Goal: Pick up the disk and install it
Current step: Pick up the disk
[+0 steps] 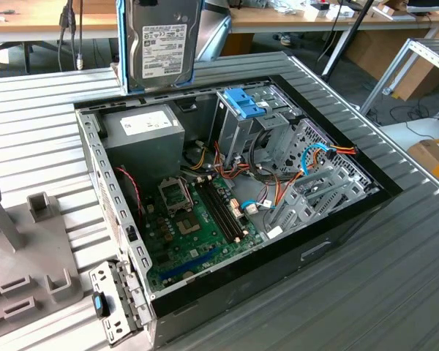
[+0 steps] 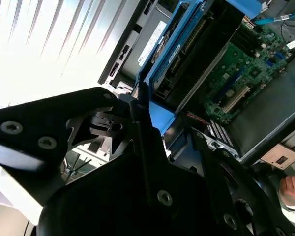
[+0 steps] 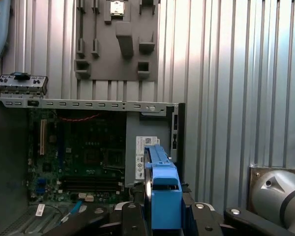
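Gripper (image 3: 163, 220) is clamping the disk (image 1: 161, 40) by its blue rail. Disk is hanging upright above the open computer case (image 1: 106, 191).

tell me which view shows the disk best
The exterior view: the disk hangs upright above the open computer case, its labelled flat face toward the camera. Both wrist views catch it nearly edge-on, mostly its light-blue carrier rail, so little of its face shows.

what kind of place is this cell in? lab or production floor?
Probably a robotics lab or workshop, not a line: an open computer case lies on a ribbed metal table, wooden workbenches strewn with cables stand behind, and the pincer holds the disk above the case.
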{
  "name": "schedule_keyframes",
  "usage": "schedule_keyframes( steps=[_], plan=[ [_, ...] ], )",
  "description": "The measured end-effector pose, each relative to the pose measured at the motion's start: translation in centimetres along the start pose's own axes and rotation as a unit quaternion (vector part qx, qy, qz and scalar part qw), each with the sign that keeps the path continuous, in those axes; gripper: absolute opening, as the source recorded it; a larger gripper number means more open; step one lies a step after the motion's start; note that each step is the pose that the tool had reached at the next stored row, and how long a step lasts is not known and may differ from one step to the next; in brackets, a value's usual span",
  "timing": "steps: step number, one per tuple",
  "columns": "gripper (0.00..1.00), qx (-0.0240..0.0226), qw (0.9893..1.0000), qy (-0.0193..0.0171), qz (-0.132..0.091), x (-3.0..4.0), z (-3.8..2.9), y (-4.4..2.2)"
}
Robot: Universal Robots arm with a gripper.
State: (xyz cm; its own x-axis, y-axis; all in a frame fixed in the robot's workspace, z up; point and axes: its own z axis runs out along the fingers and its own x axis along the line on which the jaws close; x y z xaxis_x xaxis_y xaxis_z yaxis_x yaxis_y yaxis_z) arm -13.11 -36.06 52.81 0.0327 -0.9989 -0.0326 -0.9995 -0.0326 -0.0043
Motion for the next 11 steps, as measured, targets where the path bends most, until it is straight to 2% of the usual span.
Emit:
schedule_keyframes(
  steps=[3, 8, 11],
  plan=[
    [0.37, 0.0, 1.0, 0.0, 0.0, -0.06, 0.01, -0.9],
    [0.37, 0.0, 1.0, 0.0, -0.001, -0.02, 0.01, -0.98],
    [0.37, 0.0, 1.0, 0.0, -0.001, 0.33, 0.0, -1.12]
  ],
)
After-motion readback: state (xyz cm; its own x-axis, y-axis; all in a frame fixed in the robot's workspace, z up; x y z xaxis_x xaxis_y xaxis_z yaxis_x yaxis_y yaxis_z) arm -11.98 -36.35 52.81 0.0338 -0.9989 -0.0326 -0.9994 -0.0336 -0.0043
